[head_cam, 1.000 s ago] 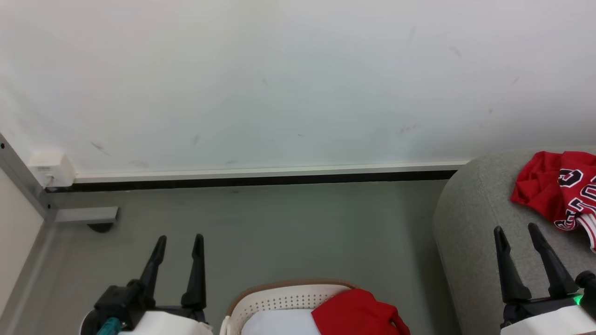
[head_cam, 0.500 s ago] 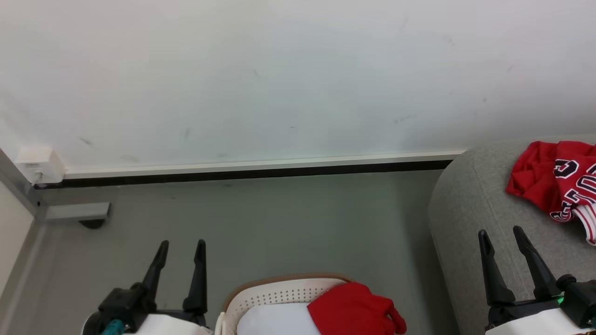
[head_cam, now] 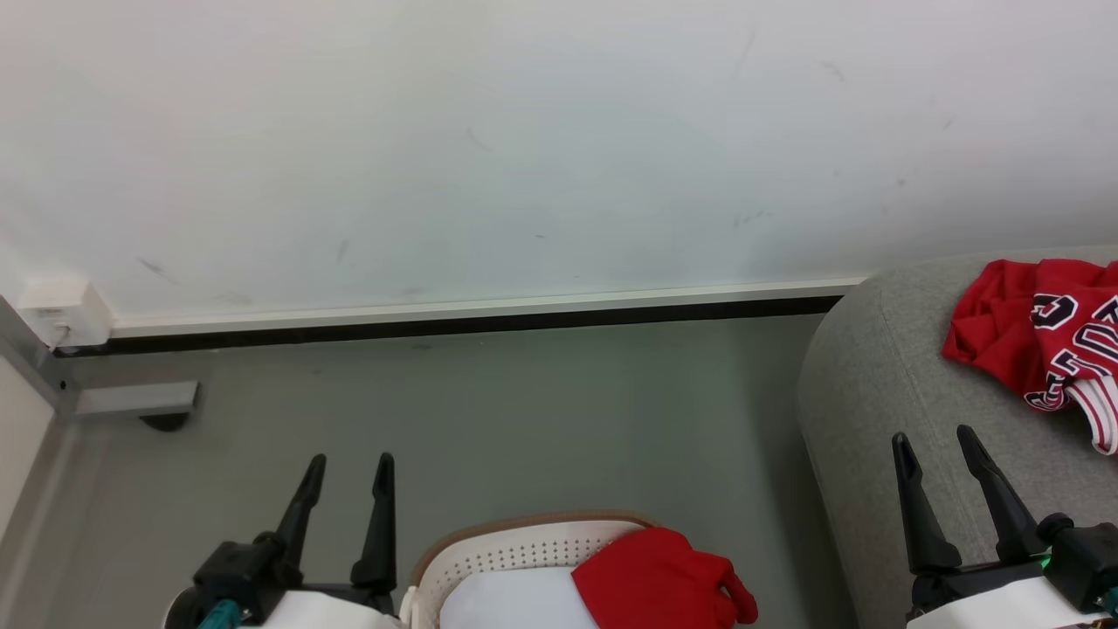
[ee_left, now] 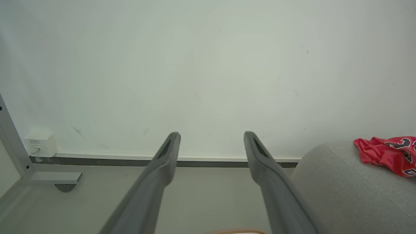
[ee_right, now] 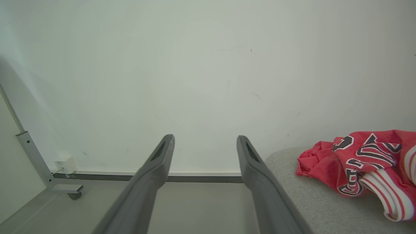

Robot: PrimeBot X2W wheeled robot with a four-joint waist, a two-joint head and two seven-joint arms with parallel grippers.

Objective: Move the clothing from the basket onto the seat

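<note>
Head view shows you both arms held low, one on each side of the small oval white plastic basket with perforated walls and a brown rim (head_cam: 524, 519), which stands on the grey floor (head_cam: 541, 411) at the bottom edge. Your left pincer (head_cam: 352, 456) rises from the lower left, its two long dark fingers leaning slightly rightward toward the white wall (head_cam: 524, 131). They stand apart with nothing between them, over bare floor just left of the basket and clear of it. Your right pincer (head_cam: 931, 432) rises from the lower right, leaning a little leftward, its fingers likewise spread and empty over the near left part of the large light grey fabric-upholstered seat with rounded edges (head_cam: 860, 393). The plain red garment (head_cam: 651, 581) is heaped in the right side of the basket, spilling over the rim there, beside the pale white cloth liner (head_cam: 507, 609). The crumpled red jersey with black-and-white lettering and white-striped trim (head_cam: 1044, 336) lies on the seat, beyond your right pincer and to its right, apart from it. In the left wrist view the spread fingers frame the wall, with the seat and jersey off to the right. In the right wrist view the jersey lies on the seat, right of the right-hand finger and not touching it.
</note>
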